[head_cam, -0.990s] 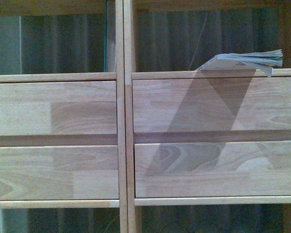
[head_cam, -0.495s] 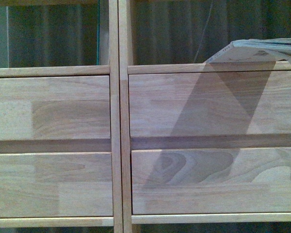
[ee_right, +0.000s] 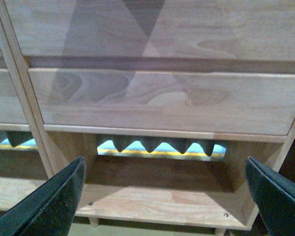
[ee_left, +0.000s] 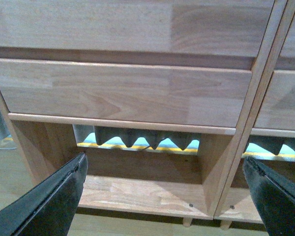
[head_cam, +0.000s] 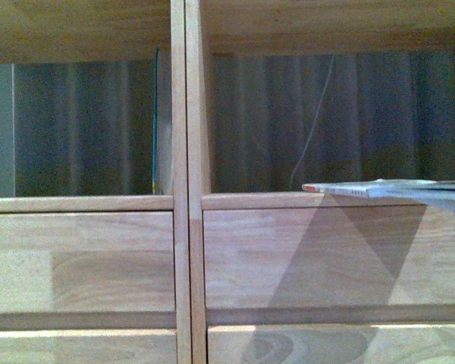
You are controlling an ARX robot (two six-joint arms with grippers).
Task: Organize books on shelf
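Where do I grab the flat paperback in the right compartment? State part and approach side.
Grip the paperback's near edge from the front: it lies flat and seems to jut past the shelf ledge, leaving room above and below.

The left gripper has two matte black fingers, broad at the base and tapering to blunt tips, their inner edges slightly rough. The right gripper has matching black wedge-shaped fingers with the same dull finish.
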